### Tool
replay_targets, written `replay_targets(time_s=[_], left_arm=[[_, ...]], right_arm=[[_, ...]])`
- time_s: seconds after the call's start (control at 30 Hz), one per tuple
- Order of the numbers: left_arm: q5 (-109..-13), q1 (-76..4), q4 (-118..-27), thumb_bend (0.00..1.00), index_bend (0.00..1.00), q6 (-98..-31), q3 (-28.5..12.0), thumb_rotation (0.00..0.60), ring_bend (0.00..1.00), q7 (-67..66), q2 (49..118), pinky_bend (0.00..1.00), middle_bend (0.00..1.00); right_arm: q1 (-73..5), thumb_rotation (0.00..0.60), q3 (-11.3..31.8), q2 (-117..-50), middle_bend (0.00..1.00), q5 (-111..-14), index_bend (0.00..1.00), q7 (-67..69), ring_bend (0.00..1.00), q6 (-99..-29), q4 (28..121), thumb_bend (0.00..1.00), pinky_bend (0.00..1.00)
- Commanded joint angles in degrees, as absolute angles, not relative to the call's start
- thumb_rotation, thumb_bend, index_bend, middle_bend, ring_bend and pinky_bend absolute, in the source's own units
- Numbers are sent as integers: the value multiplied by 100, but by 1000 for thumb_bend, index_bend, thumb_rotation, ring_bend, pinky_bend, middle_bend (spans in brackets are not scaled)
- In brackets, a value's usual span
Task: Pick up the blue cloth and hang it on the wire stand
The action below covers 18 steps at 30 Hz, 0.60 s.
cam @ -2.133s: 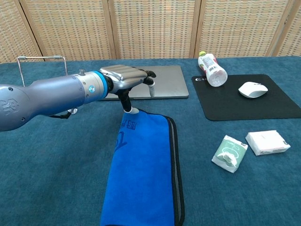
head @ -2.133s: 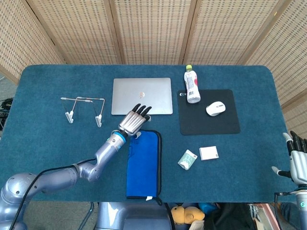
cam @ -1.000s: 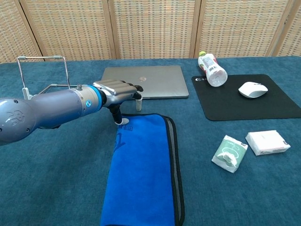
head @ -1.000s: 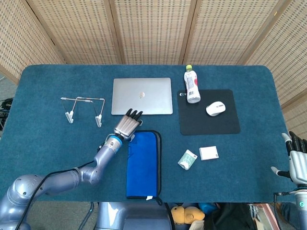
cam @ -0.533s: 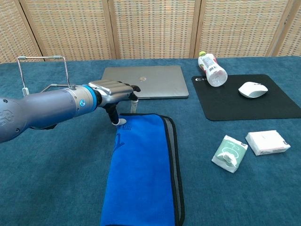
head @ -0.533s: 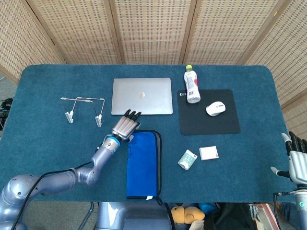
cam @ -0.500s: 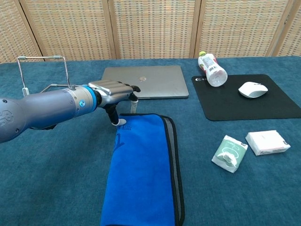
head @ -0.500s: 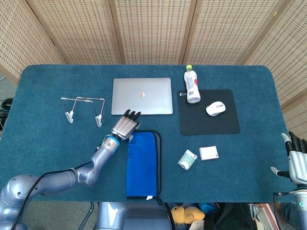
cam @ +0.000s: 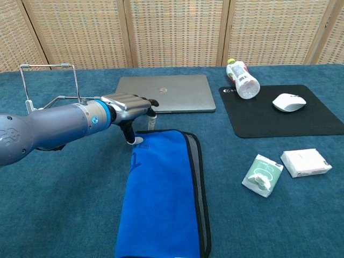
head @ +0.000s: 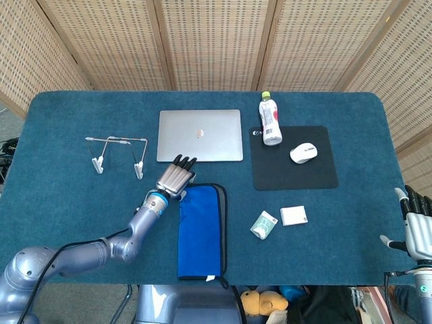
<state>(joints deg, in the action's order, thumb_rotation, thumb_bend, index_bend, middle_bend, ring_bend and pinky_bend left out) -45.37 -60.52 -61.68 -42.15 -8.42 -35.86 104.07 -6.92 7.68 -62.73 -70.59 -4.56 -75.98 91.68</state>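
A folded blue cloth (head: 201, 231) (cam: 164, 193) with a dark edge lies flat at the table's front, reaching nearly to the front edge. My left hand (head: 174, 177) (cam: 129, 105) hovers palm down at the cloth's far left corner, fingers spread and stretched forward, its thumb pointing down at the corner; it holds nothing. The wire stand (head: 119, 152) (cam: 48, 80) stands to the left of the hand, apart from it. My right hand (head: 417, 226) shows only at the head view's right edge, off the table, fingers apart and empty.
A closed silver laptop (head: 200, 135) (cam: 164, 92) lies just beyond my left hand. Further right are a lying bottle (head: 270, 119), a black mouse pad (head: 293, 158) with a white mouse (head: 303, 152), a tissue pack (head: 264, 224) and a small white box (head: 293, 215).
My left hand has drawn back and to the left, from above the cloth's far end to its far left corner, and sunk lower. The cloth's top layer has shifted a little left; the right hand has not moved.
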Motion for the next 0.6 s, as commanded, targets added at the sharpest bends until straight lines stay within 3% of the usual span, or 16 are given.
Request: replay_targets(time_s=[0.03,0.2,0.37,0.6], left_arm=[[-4534,-6053,-6156,370,394,-4205,-842,600,0,-3573,10432,0,0],[-4697,-6021,-6168,369,446,-4213,-847,600,0,-3400,10470,0,0],[-4733,-5997,-6263,370,639,-4260,-818,600,0,-3427,10462,0,0],[-4664,-5976,-6351,369,741,-4330,-823,600,0,-3502,10454,0,0]], right_arm=[[-693,600,766,-6273,0,-7059,0,-450,0,-7594,9163,0,0],[-692,600,768,-6273,0,-7061,0,-446,0,-7600,9159,0,0],[-694,600,762,-6279,0,-7070,0,-454,0,-7601,9157,0,0],[-694,600,763,-6281,0,-7066,0,-457,0,-7601,9156,0,0]])
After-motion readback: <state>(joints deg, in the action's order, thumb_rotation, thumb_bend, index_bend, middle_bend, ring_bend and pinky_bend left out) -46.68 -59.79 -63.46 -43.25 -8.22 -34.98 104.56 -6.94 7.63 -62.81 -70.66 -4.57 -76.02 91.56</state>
